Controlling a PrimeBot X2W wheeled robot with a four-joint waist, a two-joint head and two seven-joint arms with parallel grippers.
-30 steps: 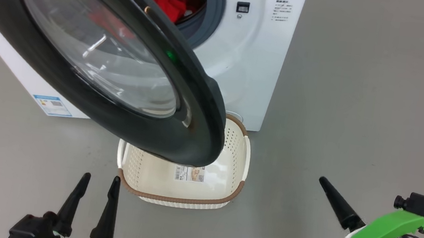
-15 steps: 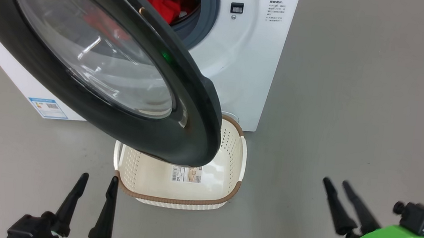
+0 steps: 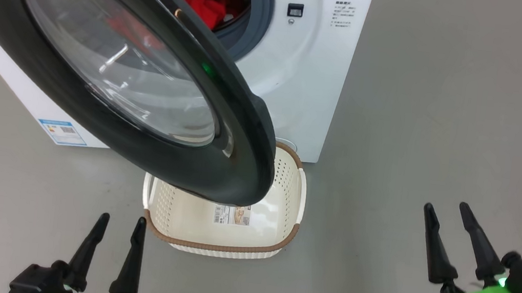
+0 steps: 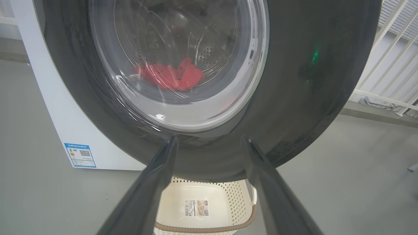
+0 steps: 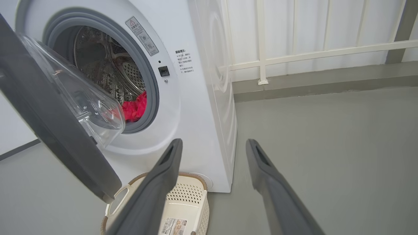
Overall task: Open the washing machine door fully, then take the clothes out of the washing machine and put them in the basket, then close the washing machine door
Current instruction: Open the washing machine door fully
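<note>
Right gripper (image 3: 446, 205) has risen; clothes (image 3: 206, 0) lie inside the washing machine (image 3: 308, 73).

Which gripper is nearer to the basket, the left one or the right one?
Left. The left gripper is open, just beside the near left corner of the basket. The right gripper, also open, is well off to the basket's right side.

Your bg: white railing (image 5: 310, 55) w/ upright bars; grey kerb (image 5: 326, 80) under it, grey floor (image 5: 326, 147) in front, pale wall (image 5: 326, 26) behind.
</note>
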